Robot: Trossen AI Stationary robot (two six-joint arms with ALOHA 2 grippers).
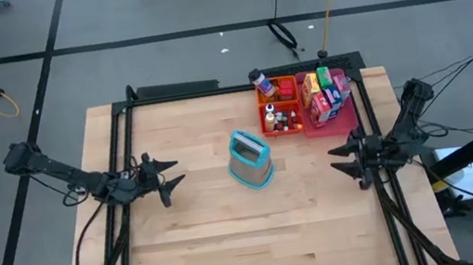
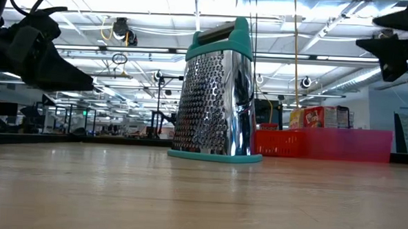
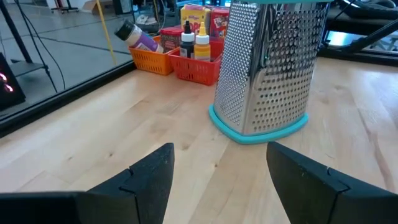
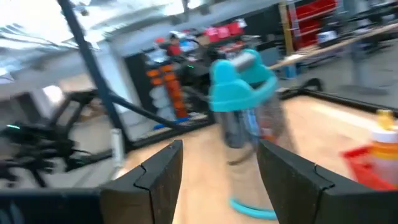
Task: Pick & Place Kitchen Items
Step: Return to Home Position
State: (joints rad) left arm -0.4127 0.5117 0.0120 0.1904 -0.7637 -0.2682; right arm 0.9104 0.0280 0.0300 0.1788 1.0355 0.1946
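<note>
Teal-trimmed, hole-dotted steel grater (image 1: 250,160) — orange tray (image 1: 263,115), pink tray (image 1: 330,125), yellow-red boxes (image 1: 313,94).

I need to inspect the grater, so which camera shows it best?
Low view: the grater stands whole, side-on, at centre. Left wrist view crops its handle; high view sees it only from above; right wrist view catches it from the other side.

Teal-trimmed grater (image 1: 250,160) stands upright mid-table (image 1: 206,240). Beyond the grater and a bit to its right: orange tray (image 1: 264,117), near it but not touching, holding small bottles (image 1: 285,121); one larger bottle (image 1: 260,82) sits at the tray's back-left corner. Pink tray (image 1: 343,118) touches the orange tray on the side away from the grater and is packed with small boxes (image 1: 324,91). Left gripper (image 1: 172,183) is left of the grater, well apart, fingers spread, pointing at it. Right gripper (image 1: 335,160) is right of the grater, also apart, fingers spread.
</note>
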